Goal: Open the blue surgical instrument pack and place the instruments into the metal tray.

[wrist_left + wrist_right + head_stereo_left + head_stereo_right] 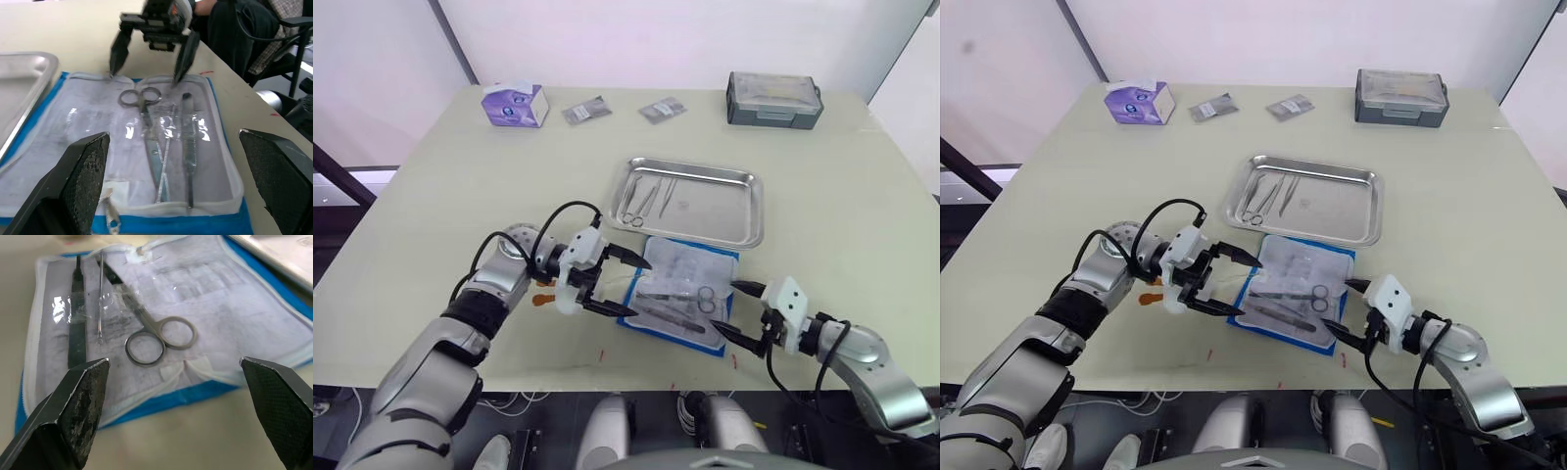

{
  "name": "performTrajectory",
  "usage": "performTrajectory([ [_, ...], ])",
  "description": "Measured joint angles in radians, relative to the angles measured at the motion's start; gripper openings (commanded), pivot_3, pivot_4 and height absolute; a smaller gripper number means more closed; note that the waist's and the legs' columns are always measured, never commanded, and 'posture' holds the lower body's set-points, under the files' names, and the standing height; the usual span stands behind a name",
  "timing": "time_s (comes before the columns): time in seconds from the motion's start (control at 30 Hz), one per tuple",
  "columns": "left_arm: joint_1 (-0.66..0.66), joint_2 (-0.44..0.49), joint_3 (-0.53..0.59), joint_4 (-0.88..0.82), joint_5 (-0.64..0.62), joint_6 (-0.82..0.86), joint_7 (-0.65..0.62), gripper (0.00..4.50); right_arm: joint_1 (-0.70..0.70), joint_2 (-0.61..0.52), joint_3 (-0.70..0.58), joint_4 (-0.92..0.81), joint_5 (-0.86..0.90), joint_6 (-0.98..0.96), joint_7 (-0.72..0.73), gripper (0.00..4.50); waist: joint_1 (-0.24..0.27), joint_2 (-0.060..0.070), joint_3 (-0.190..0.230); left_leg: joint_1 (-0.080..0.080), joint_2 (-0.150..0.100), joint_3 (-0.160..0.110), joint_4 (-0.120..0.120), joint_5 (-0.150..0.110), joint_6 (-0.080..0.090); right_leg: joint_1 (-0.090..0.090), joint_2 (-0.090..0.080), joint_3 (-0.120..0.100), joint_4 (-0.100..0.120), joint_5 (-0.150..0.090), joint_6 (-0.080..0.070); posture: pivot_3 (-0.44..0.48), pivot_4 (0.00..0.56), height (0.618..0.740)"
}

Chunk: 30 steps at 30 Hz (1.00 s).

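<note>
Nearest the desk's [431,196] front edge, the right gripper [736,311] hovers with its fingers spread wide and empty, tips pointed at the near end of the blue surgical instrument pack [680,294]. That pack lies unfolded, whitish lining up, close to the front edge near its middle and just in front of the metal tray [744,211]. Across the pack, the left gripper [612,282] faces the right one, its fingers also apart and holding nothing, straddling the pack's left edge. Ring-handled scissors [156,335], a slim probe [100,298] and a dark flat-handled tool [77,318] sit tucked under the clear pockets. Some instruments [644,199] already lie in the tray's left part. Judging by this, the opening is done and the transfer is partway through. Next should be pulling one tool out: the scissors' rings, free of the pocket, look the easiest hold, while the other gripper may need to pin the lining so the pack does not drag.
</note>
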Motion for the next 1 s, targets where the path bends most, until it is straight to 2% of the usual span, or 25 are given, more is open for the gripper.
performTrajectory([
  [0.23, -0.035, -0.001, -0.064, 0.048, -0.042, -0.061, 0.0, 4.46, 0.045, -0.068, -0.103, -0.127, 0.094, 0.023, 0.043, 4.5, 0.0, 0.0, 0.004, 0.0, 0.0, 0.0, 0.0, 0.0, 0.0, 0.0, 0.0, 0.0, 0.0, 0.0, 0.0, 0.0, 0.15, 0.738],
  [0.53, -0.093, -0.028, -0.198, 0.15, -0.058, -0.17, 0.0, 4.46, 0.089, -0.135, -0.185, -0.251, 0.202, 0.083, 0.074, 4.5, 0.0, 0.0, 0.005, 0.0, 0.0, 0.0, 0.0, 0.0, 0.0, 0.0, 0.0, 0.0, 0.0, 0.0, 0.0, 0.0, 0.15, 0.738],
  [1.0, -0.185, -0.106, -0.329, 0.349, -0.053, -0.269, -0.001, 4.46, 0.029, -0.12, -0.125, -0.296, 0.209, 0.114, 0.013, 4.5, 0.0, 0.0, 0.005, 0.0, 0.0, -0.001, 0.001, 0.0, 0.0, 0.0, 0.001, 0.0, 0.0, 0.0, 0.0, 0.0, 0.15, 0.738],
])
